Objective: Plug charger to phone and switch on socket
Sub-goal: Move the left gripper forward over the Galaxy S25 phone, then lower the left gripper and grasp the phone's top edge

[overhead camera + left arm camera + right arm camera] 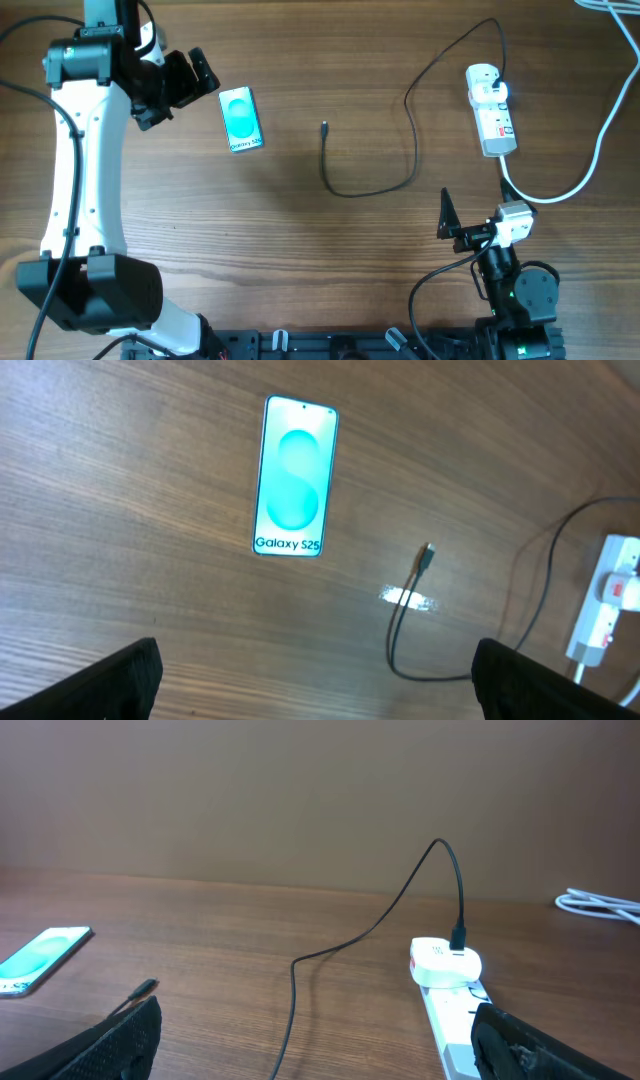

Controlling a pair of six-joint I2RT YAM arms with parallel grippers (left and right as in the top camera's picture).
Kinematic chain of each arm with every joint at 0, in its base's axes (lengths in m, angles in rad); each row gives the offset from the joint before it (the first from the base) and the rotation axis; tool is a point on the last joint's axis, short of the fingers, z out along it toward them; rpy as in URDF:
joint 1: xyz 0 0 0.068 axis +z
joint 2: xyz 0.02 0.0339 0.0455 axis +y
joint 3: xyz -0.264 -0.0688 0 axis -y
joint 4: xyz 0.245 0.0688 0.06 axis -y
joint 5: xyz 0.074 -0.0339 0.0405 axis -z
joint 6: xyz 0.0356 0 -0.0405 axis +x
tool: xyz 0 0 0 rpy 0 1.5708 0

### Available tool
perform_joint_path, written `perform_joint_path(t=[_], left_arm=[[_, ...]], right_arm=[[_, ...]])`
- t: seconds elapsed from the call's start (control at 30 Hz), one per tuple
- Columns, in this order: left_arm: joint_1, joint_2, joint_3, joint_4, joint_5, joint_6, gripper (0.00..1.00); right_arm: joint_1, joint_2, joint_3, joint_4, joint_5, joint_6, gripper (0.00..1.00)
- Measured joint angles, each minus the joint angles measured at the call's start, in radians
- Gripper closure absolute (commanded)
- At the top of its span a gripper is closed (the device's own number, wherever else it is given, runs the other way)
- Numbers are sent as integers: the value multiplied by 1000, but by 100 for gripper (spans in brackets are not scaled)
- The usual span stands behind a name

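the phone [293, 477] lies flat and face up on the wooden worktop [300, 260] towards the left arm's side, its teal screen showing a pale oval and, along one end, dark writing that reads "Galaxy S25". the left claw [318, 682] hangs just beside it with its two black fingers [110, 685] spread wide and nothing between them. the charger [413, 140] is a thin black cable that loops loosely across the middle of the worktop; its small plug tip [324, 128] rests on the bare wood, apart from the phone, between the phone and the socket [497, 128]. the other end runs to the white adapter block [482, 77], which sits in the far end of the socket. the socket carries small red markings – too small for me to read – and a thick white cord [590, 165] curves off from it towards the right edge. the right claw [320, 1050] is near the socket's closer end, wide open and holding nothing.
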Motion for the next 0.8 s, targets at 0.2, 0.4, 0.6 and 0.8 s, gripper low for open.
perform_joint_path(t=[0.2,0.4,0.6,0.8], left_arm=[[0,0,-90,85,0,0,0],[0,0,-150,150,0,-1,0],[0,0,-196,200,0,0,0],[0,2,-202,204,0,-1,0]], right_arm=[[0,0,0,0,0,0,0],[0,0,0,0,0,0,0],[0,0,0,0,0,0,0],[0,0,0,0,0,0,0]])
